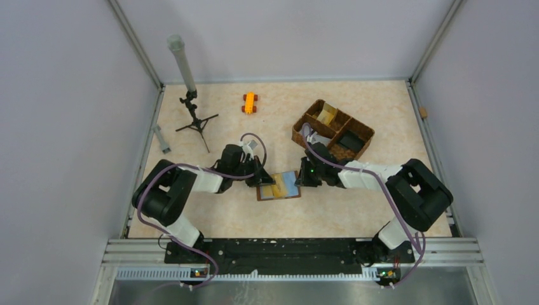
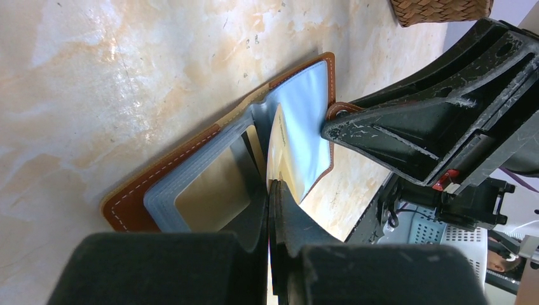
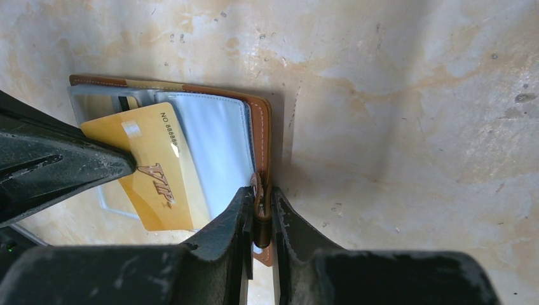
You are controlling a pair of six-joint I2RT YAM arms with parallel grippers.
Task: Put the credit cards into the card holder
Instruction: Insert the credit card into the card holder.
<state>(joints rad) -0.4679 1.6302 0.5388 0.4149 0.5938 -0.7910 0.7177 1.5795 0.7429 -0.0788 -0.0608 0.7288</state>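
The brown leather card holder (image 1: 279, 186) lies open on the table between both arms, blue pockets up. It also shows in the left wrist view (image 2: 133, 194) and the right wrist view (image 3: 216, 136). My left gripper (image 2: 272, 184) is shut on a gold card (image 3: 149, 162) marked VIP, held edge-on over the holder's inner pockets; in the left wrist view the card (image 2: 278, 149) shows as a thin pale edge. My right gripper (image 3: 260, 210) is shut on the holder's snap tab (image 3: 261, 202) at its right edge. Other cards lie in the woven basket (image 1: 334, 130).
A brown woven compartmented basket stands at the back right with a gold card (image 1: 328, 114) and a black card (image 1: 351, 140) in it. An orange toy car (image 1: 250, 102) and a small black tripod (image 1: 196, 121) with a grey tube stand at the back left.
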